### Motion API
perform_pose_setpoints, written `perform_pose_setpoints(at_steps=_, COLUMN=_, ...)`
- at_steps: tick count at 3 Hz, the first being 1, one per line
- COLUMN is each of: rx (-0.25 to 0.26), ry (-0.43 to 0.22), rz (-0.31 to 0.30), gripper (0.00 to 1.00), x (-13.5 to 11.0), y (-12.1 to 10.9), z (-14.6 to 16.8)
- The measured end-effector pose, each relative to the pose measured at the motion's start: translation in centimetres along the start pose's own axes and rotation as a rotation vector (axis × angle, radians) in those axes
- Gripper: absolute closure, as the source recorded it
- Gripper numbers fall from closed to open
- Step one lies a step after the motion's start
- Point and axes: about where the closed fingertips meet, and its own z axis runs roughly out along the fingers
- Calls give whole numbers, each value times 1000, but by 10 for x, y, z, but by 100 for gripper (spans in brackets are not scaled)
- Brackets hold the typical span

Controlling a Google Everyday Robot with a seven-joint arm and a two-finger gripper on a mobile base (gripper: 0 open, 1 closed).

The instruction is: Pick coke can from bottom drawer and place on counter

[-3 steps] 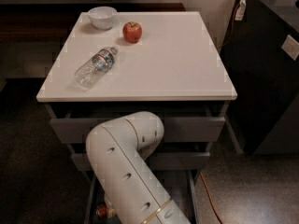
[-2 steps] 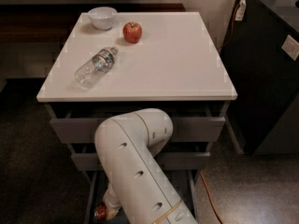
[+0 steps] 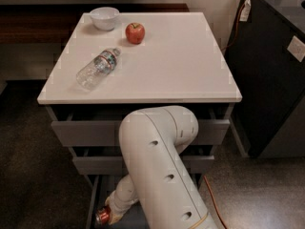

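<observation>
The coke can point(image 3: 102, 215), dark red with a silver end, is at the left of the open bottom drawer point(image 3: 92, 200), at the lower edge of the view. My gripper point(image 3: 111, 212) is down inside that drawer, right against the can's right side. The big white arm point(image 3: 157, 175) hides most of the drawer. The white counter point(image 3: 167, 66) tops the grey cabinet above.
On the counter stand a white bowl point(image 3: 104, 17) at the back left and a red apple point(image 3: 135, 33) beside it, and a clear water bottle point(image 3: 97, 69) lies on its side. The two upper drawers point(image 3: 81, 132) stick out slightly. A dark cabinet point(image 3: 276, 70) stands right.
The arm's elbow has swung to the right and a little up. The wrist has risen with the can in the bottom drawer. The can has been lifted a little.
</observation>
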Motion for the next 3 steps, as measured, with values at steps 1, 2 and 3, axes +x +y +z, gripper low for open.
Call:
perform_pose_setpoints(at_steps=1, rx=34, ry=-43, rz=-3, gripper=100, x=-2, y=0, z=-27)
perform_pose_setpoints(at_steps=2, rx=65, ry=-79, rz=7, gripper=100, x=2, y=-1, z=-50)
perform_pose_setpoints(at_steps=3, rx=96, ry=-108, rz=17, gripper=100, x=7, y=0, z=-72)
